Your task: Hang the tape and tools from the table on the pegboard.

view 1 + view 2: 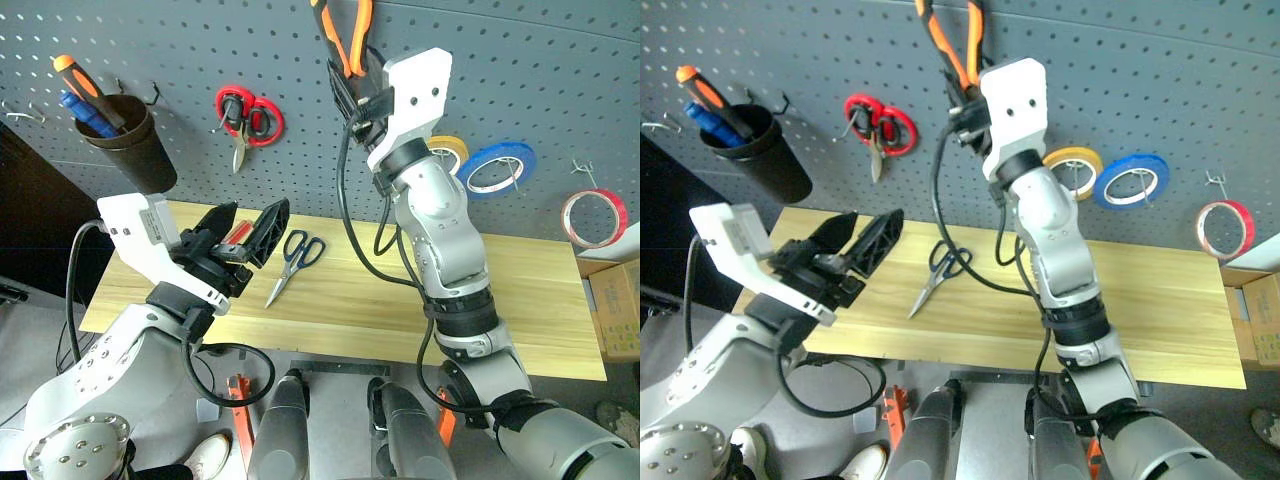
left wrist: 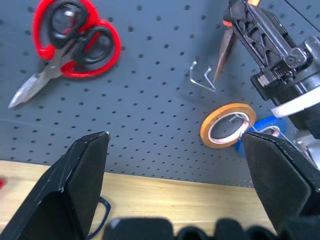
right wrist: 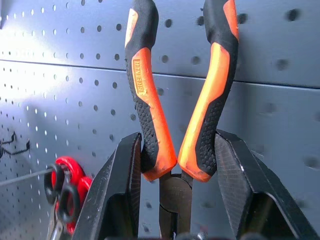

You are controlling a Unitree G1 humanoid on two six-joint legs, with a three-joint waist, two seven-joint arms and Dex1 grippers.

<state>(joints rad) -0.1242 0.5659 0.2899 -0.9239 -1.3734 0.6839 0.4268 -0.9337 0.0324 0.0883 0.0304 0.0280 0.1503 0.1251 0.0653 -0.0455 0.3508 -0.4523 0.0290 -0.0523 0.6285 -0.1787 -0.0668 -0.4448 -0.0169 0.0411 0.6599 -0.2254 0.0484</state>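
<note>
My right gripper is raised in front of the dark grey pegboard and is shut on the pliers. It grips them near the joint, with the orange-and-black handles pointing up. My left gripper hovers open over the left end of the wooden table with nothing in it. A red bit of something on the table shows between its fingers. Scissors with dark blue loops lie on the table just to its right. The red tape ring hangs on the pegboard at the far right.
On the pegboard hang red-looped scissors, a yellow tape roll and a blue tape roll. An empty wire hook sits between the scissors and the rolls. A black cup with an orange-handled screwdriver hangs at left. A cardboard box stands at right.
</note>
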